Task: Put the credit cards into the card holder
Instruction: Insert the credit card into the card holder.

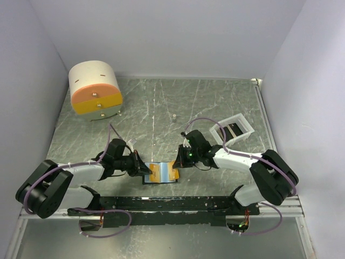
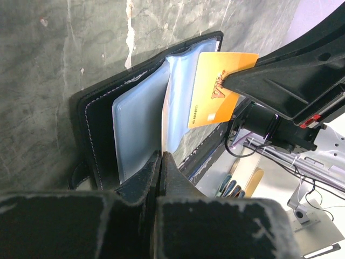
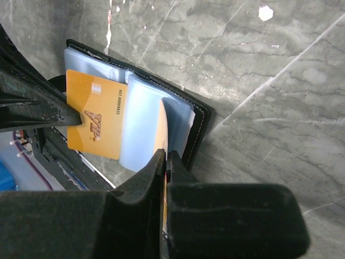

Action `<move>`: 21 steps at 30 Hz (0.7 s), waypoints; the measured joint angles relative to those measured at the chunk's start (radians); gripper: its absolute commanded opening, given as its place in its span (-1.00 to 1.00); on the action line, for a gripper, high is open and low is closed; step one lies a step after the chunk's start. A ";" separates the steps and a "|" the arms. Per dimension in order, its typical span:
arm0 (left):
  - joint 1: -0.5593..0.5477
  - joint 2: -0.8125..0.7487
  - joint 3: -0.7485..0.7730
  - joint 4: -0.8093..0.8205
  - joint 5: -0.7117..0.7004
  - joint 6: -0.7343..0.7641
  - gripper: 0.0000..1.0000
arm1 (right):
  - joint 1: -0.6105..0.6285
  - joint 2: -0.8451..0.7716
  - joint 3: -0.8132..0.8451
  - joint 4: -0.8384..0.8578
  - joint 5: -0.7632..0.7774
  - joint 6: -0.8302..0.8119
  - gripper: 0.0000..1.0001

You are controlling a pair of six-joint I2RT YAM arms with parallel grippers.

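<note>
The left gripper (image 2: 161, 157) is pressing its jaws together on the edge of a gold VIP card (image 3: 94, 121). Its own camera is seeing that card only as a thin line, while the right wrist camera is showing its printed face. The right gripper (image 3: 165, 159) is likewise pinching a second gold VIP card (image 2: 213, 94) between closed jaws, and one black finger is covering that card's corner in the left wrist view.

Both cards are slanting among the bluish clear sleeves (image 2: 137, 127) of the card holder (image 2: 99, 124). The holder is lying open on the table (image 1: 215, 102) near its front edge, directly between the two grippers. The sleeves are fanning up loosely, with one sleeve sitting between the two cards. Whether either card is sitting inside a pocket cannot be told.

The two grippers are facing each other closely across the holder, crowding the space above it.

Well apart at the far left, a round cream-and-orange drawer box (image 1: 94, 89) is standing. To the right, a white tray (image 1: 241, 120) is sitting with a dark card (image 1: 233, 129) lying inside it.
</note>
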 measured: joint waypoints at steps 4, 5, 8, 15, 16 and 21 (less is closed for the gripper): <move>0.000 0.009 0.000 0.009 0.001 0.004 -0.87 | 0.000 -0.010 0.006 -0.021 0.012 -0.003 -1.00; 0.000 0.010 0.000 0.013 0.002 0.004 -0.86 | 0.000 -0.014 0.006 -0.024 0.015 -0.003 -1.00; 0.000 0.010 -0.002 0.032 0.005 0.004 -0.86 | 0.000 -0.026 0.006 -0.037 0.026 -0.002 -1.00; 0.000 -0.026 -0.023 0.069 0.011 0.005 -0.87 | 0.000 -0.029 0.006 -0.042 0.033 0.001 -1.00; 0.000 -0.027 -0.023 0.073 0.011 0.005 -0.87 | 0.000 -0.029 0.006 -0.042 0.033 0.003 -1.00; 0.000 -0.019 -0.023 0.106 0.021 0.005 -0.86 | 0.000 -0.030 0.006 -0.043 0.034 0.006 -1.00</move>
